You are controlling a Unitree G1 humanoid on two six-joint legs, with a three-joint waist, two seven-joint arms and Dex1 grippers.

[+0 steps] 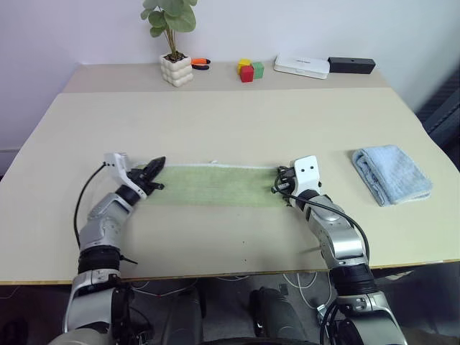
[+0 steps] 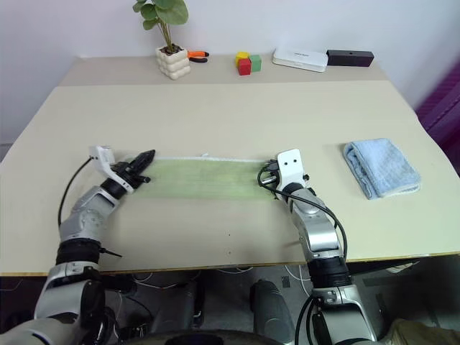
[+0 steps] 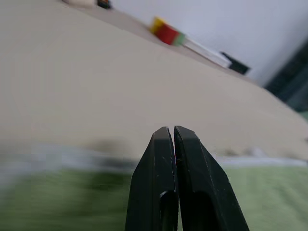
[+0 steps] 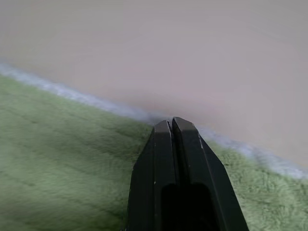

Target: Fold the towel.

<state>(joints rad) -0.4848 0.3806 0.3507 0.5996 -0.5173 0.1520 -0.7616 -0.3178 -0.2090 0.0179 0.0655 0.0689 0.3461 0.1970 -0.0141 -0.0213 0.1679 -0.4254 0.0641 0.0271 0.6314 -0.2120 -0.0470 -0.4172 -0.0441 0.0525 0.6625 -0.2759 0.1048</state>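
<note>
The towel [image 1: 212, 185] is light green with a whitish edge and lies flat as a long narrow strip across the middle of the table [image 1: 230, 122]. My left gripper [image 1: 157, 167] sits low at the strip's left end, pointing in along it. In the left wrist view its fingers [image 3: 163, 163] are pressed together over the cloth, tips near the towel's far edge, and no cloth shows between them. My right gripper [image 4: 171, 122] is at the strip's right end under its white wrist block [image 1: 307, 169]. It is shut too, with its tips above the pale edging.
A smaller light blue folded towel [image 1: 392, 174] lies to the right. Along the back stand a potted plant [image 1: 176, 70], an orange-handled tool [image 1: 200, 63], coloured blocks [image 1: 250, 70], a white box [image 1: 302, 66] and a black box [image 1: 351, 65].
</note>
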